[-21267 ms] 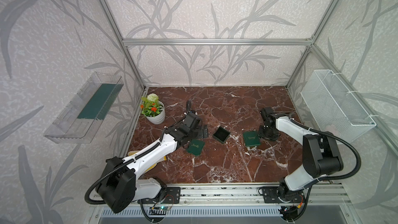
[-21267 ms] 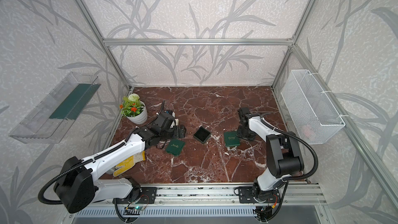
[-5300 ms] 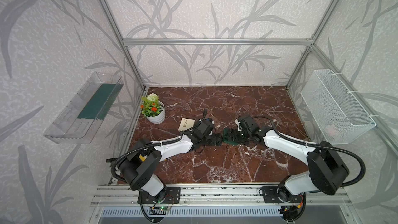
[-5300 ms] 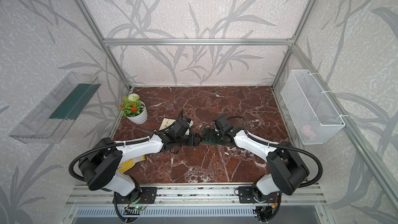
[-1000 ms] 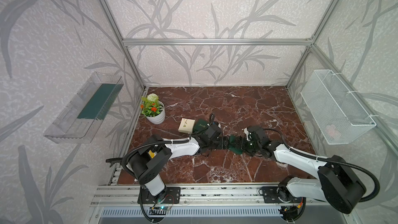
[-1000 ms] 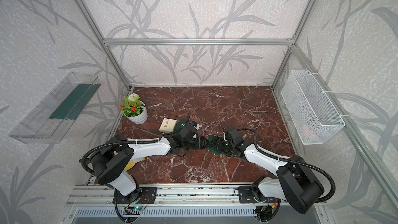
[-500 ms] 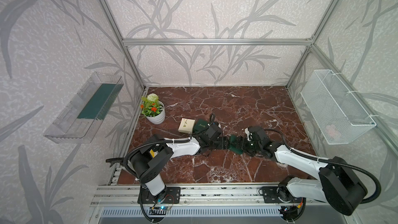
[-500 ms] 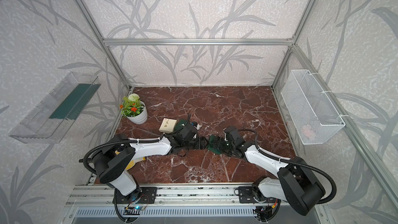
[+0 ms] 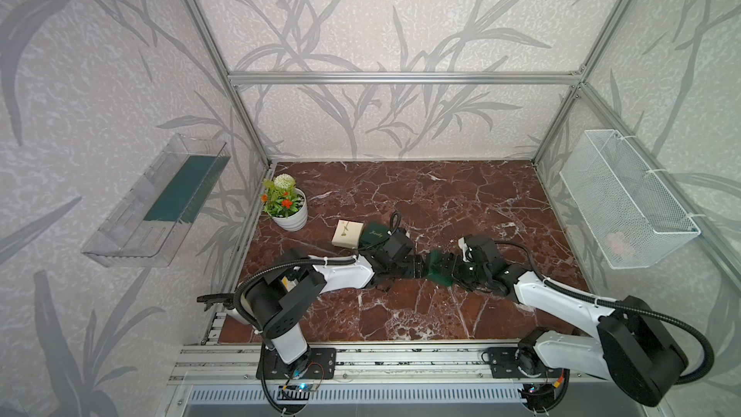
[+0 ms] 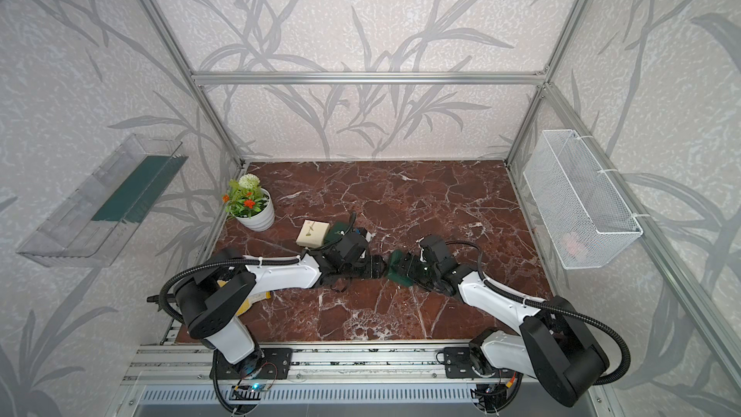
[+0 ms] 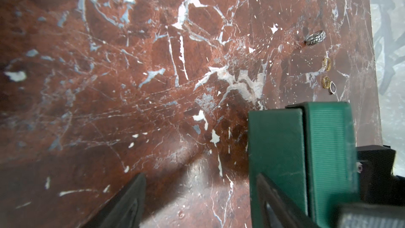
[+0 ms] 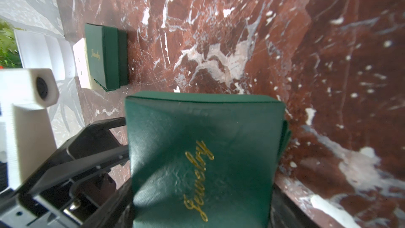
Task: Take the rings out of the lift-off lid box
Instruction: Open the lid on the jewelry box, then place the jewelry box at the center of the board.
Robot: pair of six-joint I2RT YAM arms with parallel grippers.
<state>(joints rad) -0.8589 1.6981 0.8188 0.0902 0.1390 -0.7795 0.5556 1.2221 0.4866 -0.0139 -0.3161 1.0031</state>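
Tiny rings [image 11: 315, 38] loose near green box [image 11: 276, 150]

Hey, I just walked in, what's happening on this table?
Both arms meet mid-table. The right gripper holds a green jewelry box, and the left gripper, jaws apart, sits right beside it. Four small rings lie loose on the marble table. A second green box and a cream box sit by the flowerpot.
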